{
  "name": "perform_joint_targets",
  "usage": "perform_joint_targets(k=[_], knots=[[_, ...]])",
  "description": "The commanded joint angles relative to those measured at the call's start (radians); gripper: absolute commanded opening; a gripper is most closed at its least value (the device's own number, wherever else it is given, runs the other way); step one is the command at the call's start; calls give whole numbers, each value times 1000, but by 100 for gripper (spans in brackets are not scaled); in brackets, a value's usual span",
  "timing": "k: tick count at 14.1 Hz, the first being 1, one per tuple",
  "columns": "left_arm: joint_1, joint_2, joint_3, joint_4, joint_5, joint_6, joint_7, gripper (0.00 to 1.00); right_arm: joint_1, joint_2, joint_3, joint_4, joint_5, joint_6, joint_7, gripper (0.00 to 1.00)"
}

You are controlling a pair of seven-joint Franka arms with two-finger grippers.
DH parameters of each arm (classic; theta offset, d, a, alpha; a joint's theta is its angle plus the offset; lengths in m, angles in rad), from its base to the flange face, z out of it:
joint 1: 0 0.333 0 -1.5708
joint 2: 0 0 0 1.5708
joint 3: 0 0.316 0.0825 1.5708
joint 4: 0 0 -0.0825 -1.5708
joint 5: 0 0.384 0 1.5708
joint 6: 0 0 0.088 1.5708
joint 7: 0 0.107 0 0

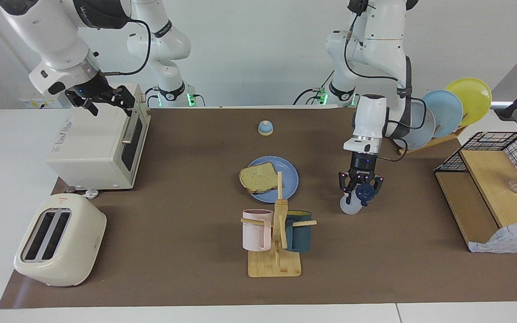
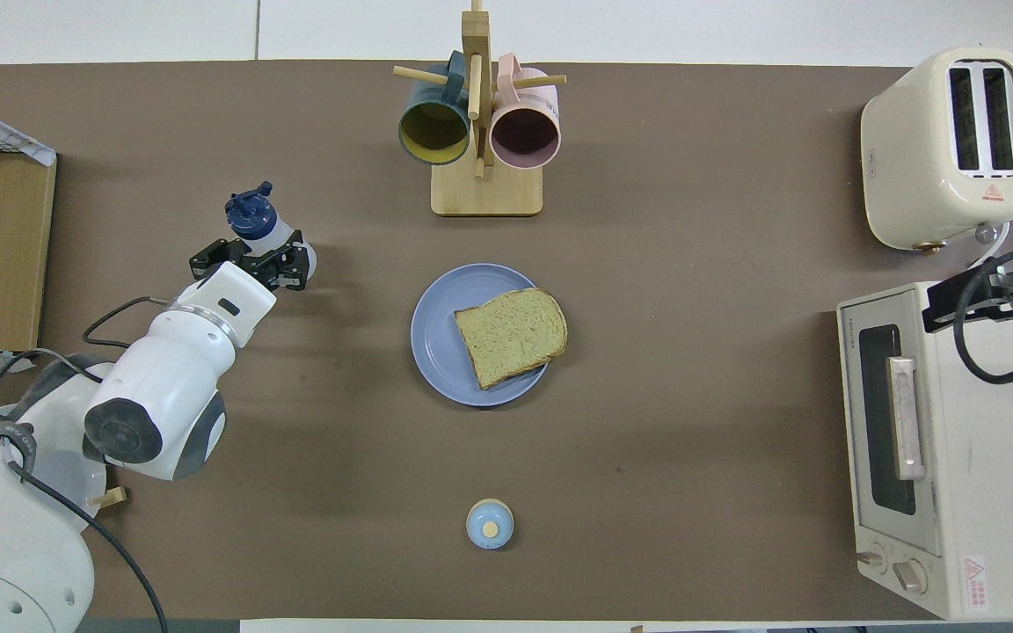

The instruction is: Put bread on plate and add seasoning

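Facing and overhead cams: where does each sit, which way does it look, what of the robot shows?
Facing view: high across the table, looking at both arms; left gripper around the seasoning bottle, right gripper over the oven.
Overhead view: above the robots' end, looking steeply down; left arm, right gripper's edge.
Shared: bread on plate.

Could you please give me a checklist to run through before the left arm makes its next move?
1. Square tan bread slice with brown crust lying on the round blue plate: ok.
2. Left end effector around the translucent white seasoning bottle with navy cap: ok.
3. Bottle firmly gripped: cannot tell.
4. Bottle over the plate: not ok; it is beside the plate, toward the left arm's end.
5. Right end effector open, waiting over the white toaster oven: ok.
6. Seasoning visible on the bread: cannot tell.
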Motion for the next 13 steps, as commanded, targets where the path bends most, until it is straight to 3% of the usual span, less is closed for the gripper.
perform_joint_targets(k=[1, 3, 5, 11, 13], knots=[[-12, 17, 17, 9, 1, 23, 12, 59, -15, -22, 8, -23, -5, -3, -30, 100], [-12, 15, 15, 8, 1, 23, 12, 48, -15, -22, 8, -23, -5, -3, -30, 100], [-12, 15, 15, 3, 1, 23, 12, 49, -15, -22, 8, -23, -5, -3, -30, 100], [-12, 3, 15, -20, 3, 24, 12, 90, -15, -22, 8, -23, -5, -3, -30, 100], [-12, -1, 15, -28, 3, 24, 12, 91, -15, -22, 8, -23, -5, -3, -30, 100]])
